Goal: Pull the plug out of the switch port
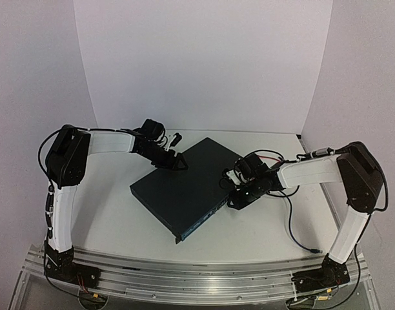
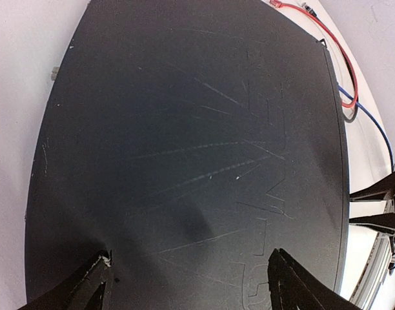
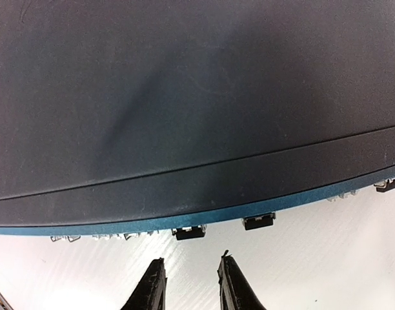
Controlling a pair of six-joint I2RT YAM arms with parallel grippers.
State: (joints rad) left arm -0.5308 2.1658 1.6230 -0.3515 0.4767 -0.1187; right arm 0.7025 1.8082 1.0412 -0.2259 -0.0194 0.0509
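Observation:
The switch [image 1: 181, 194] is a flat dark box lying askew mid-table, its thin blue port face [image 1: 204, 223] turned to the front right. My left gripper [image 1: 175, 161] is over the switch's back left edge. In the left wrist view its open fingers [image 2: 94, 284] straddle the bare lid [image 2: 184, 129]. My right gripper [image 1: 238, 199] sits at the far end of the port face. The right gripper [image 3: 190, 261] is open by a narrow gap, empty, just short of a small black piece [image 3: 188, 232] jutting from the face. A like piece [image 3: 259, 221] sits beside it. I cannot tell which is the plug.
A blue cable [image 1: 291, 223] trails over the table on the right, its free end [image 1: 312, 248] near the front. A red cable [image 2: 349, 71] loops by the switch's right edge. White walls close in at the back and sides.

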